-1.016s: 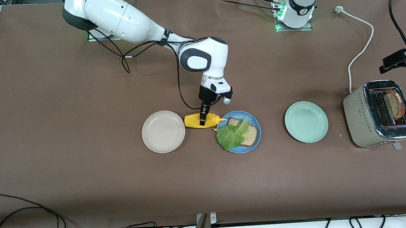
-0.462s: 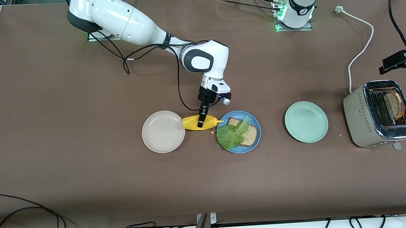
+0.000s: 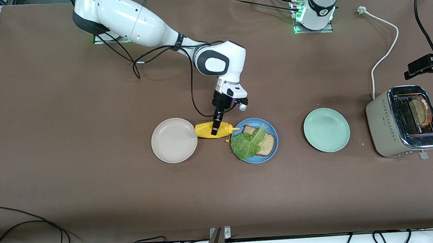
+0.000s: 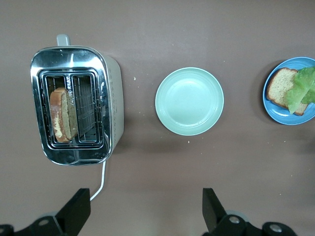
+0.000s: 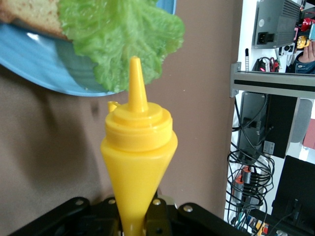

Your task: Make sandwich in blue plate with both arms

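- No text, label, brand, number or sign is showing legibly on anything in these views.

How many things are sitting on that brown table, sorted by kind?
Plates: 3 (beige plate, blue plate, mint-green plate)
Bread slices: 2 (one on the blue plate, one in the toaster)
Lettuce leaves: 1
Yellow squeeze bottles: 0
Toasters: 1
Total: 7
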You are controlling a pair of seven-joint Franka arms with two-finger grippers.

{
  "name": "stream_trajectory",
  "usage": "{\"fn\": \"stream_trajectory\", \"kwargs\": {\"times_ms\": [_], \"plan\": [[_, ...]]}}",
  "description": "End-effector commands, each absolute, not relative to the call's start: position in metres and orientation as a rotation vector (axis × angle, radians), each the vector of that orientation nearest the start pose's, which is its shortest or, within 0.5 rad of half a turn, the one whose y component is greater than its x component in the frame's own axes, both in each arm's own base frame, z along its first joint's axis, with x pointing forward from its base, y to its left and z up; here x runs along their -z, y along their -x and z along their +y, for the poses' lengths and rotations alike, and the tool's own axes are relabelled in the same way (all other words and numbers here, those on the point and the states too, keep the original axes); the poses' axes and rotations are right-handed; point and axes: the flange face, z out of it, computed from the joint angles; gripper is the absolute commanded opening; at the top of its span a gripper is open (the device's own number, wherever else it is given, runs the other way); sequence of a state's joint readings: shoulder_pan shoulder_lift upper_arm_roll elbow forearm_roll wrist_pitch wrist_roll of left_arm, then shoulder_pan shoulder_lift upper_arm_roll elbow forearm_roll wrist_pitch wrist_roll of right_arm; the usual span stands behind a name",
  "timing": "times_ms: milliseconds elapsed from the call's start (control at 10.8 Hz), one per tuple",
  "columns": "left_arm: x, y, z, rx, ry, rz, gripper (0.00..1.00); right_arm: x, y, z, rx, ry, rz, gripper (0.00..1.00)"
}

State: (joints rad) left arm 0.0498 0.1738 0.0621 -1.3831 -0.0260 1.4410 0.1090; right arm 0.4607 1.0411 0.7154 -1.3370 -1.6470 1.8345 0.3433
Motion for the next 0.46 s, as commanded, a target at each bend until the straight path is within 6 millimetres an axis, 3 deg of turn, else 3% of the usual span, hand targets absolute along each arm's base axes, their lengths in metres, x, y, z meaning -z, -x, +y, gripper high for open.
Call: {"fn": "stream_trajectory", "kwargs": {"times_ms": [0, 369], "plan": [[-0.606, -0.593, 0.061, -0.157, 3.191, 0.012, 1.0, -0.234, -0.482, 0.571, -0.52, -1.832, 1.44, 0.0], [-0.608, -0.593, 0.058, -0.152, 3.19, 0.024, 1.0, -0.324, -0.507, 0.543, -0.404, -1.944, 1.464, 0.0]]}}
